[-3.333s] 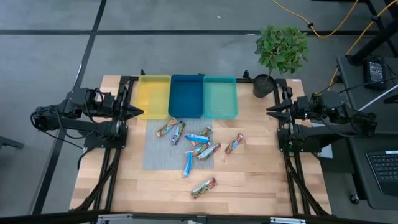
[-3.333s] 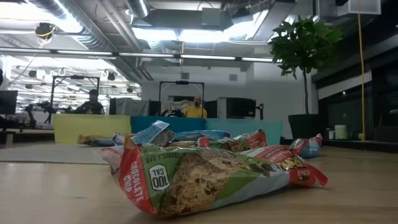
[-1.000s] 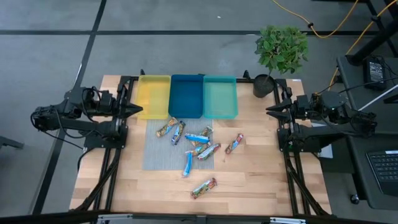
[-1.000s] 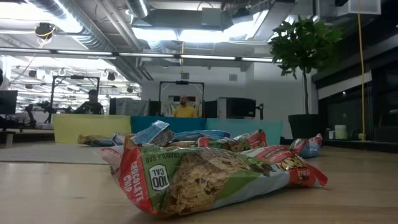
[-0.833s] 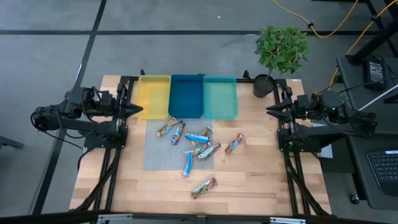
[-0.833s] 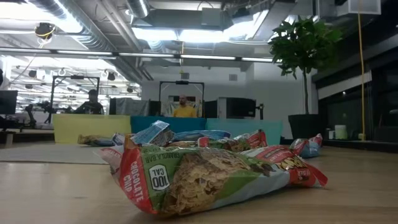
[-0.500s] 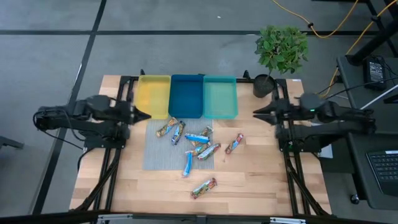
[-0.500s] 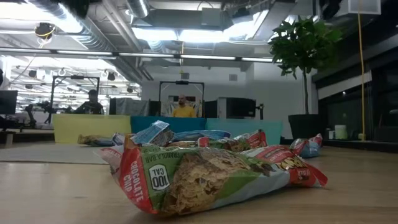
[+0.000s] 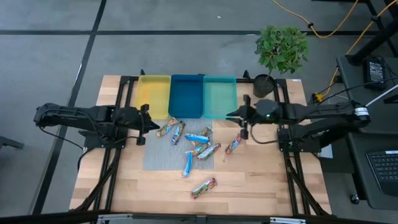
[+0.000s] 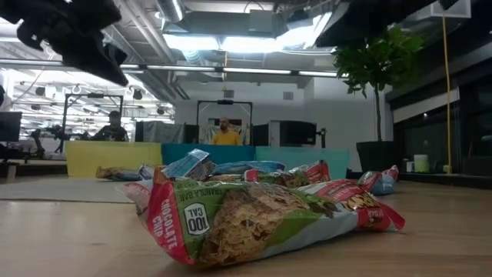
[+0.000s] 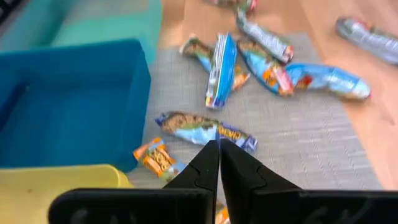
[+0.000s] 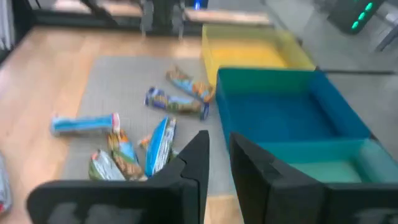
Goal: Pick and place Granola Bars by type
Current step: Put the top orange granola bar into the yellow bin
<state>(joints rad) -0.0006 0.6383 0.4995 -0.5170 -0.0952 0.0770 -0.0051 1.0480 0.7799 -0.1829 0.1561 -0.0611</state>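
On the grey mat (image 9: 163, 149) in the middle of the desk (image 9: 255, 186) lie most of the Granola Bars (image 9: 198, 144), a loose cluster with a few touching or overlapping; one bar (image 9: 234, 144) sits just off the mat's right edge on bare wood, and another (image 9: 204, 186) lies alone well toward the near edge. Behind the mat, along the far side, three trays stand side by side and touching: yellow tray (image 9: 153, 96), blue tray (image 9: 186, 94), teal tray (image 9: 220, 96), all bare inside as far as the high view shows. The left claw (image 9: 153, 125) reaches in from the left and hangs at the mat's left edge near the closest bar, its fingers pressed together and holding nothing. The right claw (image 9: 232, 114) comes in from the right, just in front of the teal tray and near the off-mat bar; its fingers stand a narrow gap apart with nothing between them. Open wood lies left, right and in front of the mat. A potted plant (image 9: 281, 51) stands at the far right corner, beside the teal tray. Beyond the desk, in the low view, a person (image 10: 227, 135) sits far off, and possibly a second, too small to tell.
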